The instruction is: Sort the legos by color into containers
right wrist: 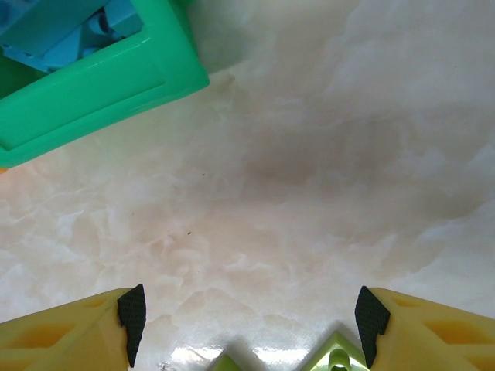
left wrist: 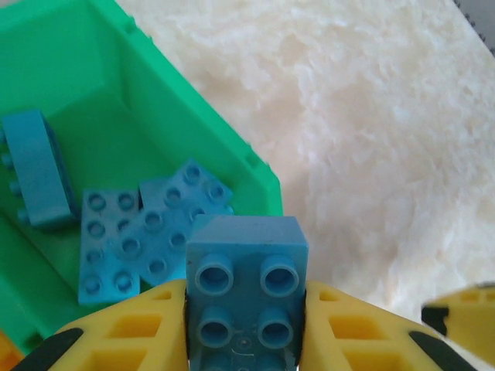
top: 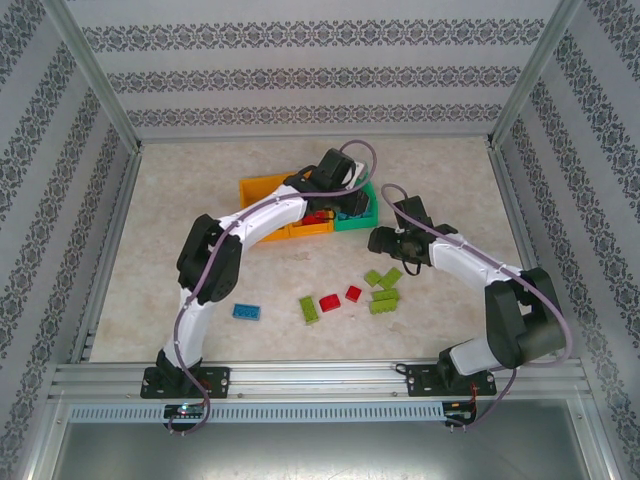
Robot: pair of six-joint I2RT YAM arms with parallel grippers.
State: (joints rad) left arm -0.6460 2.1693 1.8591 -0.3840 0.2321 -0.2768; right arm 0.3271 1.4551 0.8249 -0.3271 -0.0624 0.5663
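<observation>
Left arm is arching forward, left tool (left wrist: 246, 309) pinching blue brick (left wrist: 246, 267) above green bin (left wrist: 197, 127).
Its studs are facing up; right tool (right wrist: 247, 317) is hanging spread.

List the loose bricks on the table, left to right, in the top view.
blue brick → lone lime green brick → larger red brick → smaller red brick → cluster of lime green bricks

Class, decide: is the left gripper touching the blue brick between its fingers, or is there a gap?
Touching. The left wrist view shows the blue brick flush against both yellow fingers of the left gripper, no gap either side.
</observation>
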